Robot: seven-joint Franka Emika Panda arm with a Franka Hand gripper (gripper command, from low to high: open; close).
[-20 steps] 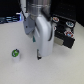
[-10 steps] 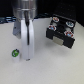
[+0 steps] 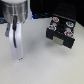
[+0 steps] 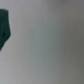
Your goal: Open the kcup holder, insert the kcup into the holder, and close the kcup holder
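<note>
The kcup holder (image 3: 60, 34) is a black box at the exterior view's right, with reddish-white pods on top and a pale label on its front. I cannot tell whether its drawer is open. My gripper (image 3: 19, 56) hangs from the pale arm at the exterior view's left, reaching down to the white table, far from the holder. Its fingers blur together. The kcup is hidden in the exterior view, where the arm covers its spot. The wrist view shows a blurred dark green shape (image 4: 4, 27) at one edge over grey surface; I cannot tell what it is.
The white table (image 3: 50, 65) stretches around the arm and in front of the holder. A dark backdrop (image 3: 55, 7) runs along the far side behind the holder.
The arm has swung toward the exterior view's left and come lower. The small green-topped kcup that showed beside it earlier is now covered by the gripper.
</note>
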